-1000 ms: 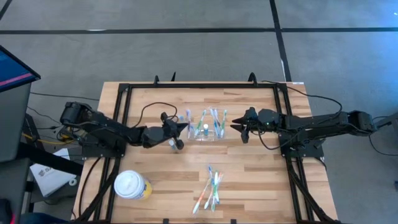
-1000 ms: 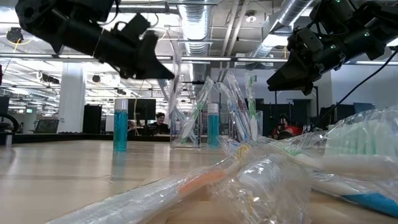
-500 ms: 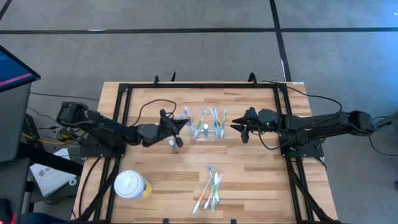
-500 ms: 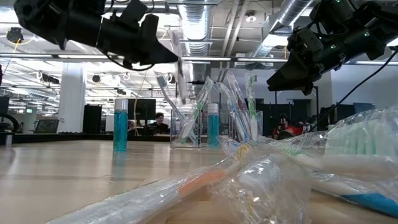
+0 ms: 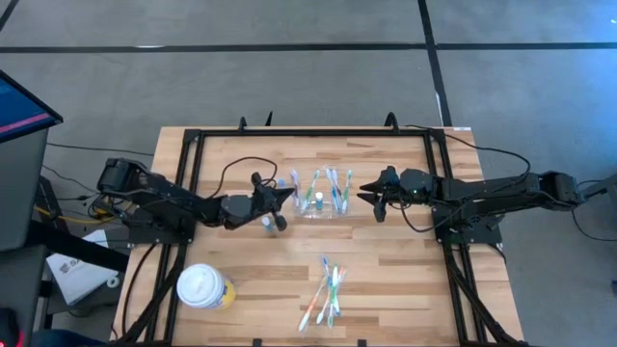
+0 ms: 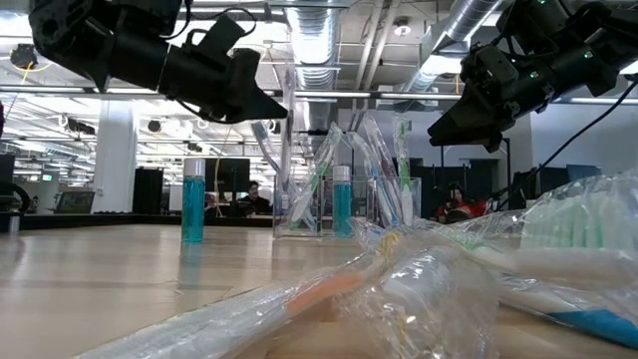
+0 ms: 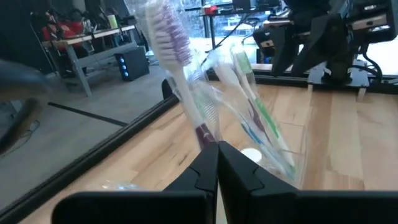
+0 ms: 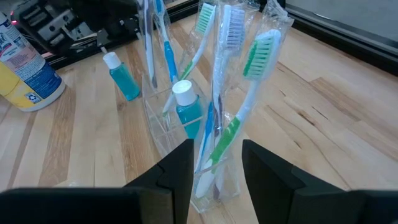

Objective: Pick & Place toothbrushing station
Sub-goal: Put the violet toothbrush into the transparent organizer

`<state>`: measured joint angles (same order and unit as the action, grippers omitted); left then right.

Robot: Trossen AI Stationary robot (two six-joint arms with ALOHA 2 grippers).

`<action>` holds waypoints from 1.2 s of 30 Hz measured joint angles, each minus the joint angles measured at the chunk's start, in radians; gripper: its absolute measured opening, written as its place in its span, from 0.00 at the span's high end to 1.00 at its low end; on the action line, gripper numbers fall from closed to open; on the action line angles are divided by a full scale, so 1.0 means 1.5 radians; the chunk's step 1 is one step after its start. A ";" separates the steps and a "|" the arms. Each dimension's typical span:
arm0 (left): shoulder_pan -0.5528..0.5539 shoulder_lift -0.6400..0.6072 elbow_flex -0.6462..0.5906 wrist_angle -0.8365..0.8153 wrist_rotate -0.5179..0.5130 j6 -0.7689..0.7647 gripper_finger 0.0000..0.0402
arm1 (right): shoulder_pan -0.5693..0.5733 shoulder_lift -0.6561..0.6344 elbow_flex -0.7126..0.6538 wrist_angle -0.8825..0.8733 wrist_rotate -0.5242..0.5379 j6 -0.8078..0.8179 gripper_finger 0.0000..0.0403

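station: the small clear oblong plastic toothbrush holder (image 5: 322,205) stands on the light wooden table (image 5: 386,280) near its 12 o'clock side, between the two arms; several wrapped toothbrushes and a small blue-liquid bottle with a white cap (image 8: 186,104) stand in it.
long axis: seen from above, the holder's long side runs 9 to 3 o'clock, so each short end faces one gripper; the brushes rise out of it, heads up, fanning outward.
left gripper: the left gripper (image 5: 281,197) sits just at the holder's 9 o'clock end, fingers pressed together and pinching a wrapped purple-bristled toothbrush (image 7: 176,64) by its handle, head up, above that end of the holder.
right gripper: the right gripper (image 5: 367,196) hovers near the holder's 3 o'clock end, fingers spread, holding nothing; the holder lies straight ahead of it between the fingertips' line.
nearer arm: the left looks slightly closer, though the overhead picture is too small to be sure.
coming move: likely lowering the purple brush into the holder; the free slot lies at 3 o'clock from the left fingertips, just below them.
other things: a second blue bottle (image 6: 193,199) stands on the table beside the holder's 9 o'clock end; a loose pile of wrapped toothbrushes (image 5: 324,289) lies at 6 o'clock; a yellow cup with white lid (image 5: 202,286) sits at 7 o'clock.
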<state>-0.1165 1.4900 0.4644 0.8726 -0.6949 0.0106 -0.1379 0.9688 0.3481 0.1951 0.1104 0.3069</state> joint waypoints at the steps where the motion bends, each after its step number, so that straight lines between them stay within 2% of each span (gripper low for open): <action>1: 0.000 0.004 0.000 0.000 0.000 -0.008 1.00 | 0.000 0.000 0.000 0.000 0.000 0.000 0.69; 6: -0.008 0.009 0.000 0.003 0.027 -0.033 1.00 | 0.000 0.000 0.000 0.000 0.000 0.000 0.69; 12: -0.023 0.012 0.000 -0.006 0.014 -0.043 1.00 | 0.000 0.000 0.000 0.000 0.000 0.000 0.69; 26: -0.017 0.074 0.000 -0.012 0.009 -0.095 1.00 | 0.000 0.000 0.000 0.001 0.000 0.000 0.69; 36: -0.017 0.074 0.000 -0.012 0.009 -0.077 0.98 | 0.000 0.000 0.000 0.001 0.000 0.000 0.69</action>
<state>-0.1417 1.6009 0.4641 0.8543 -0.6807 -0.1055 -0.1375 0.9687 0.3481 0.1959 0.1107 0.3069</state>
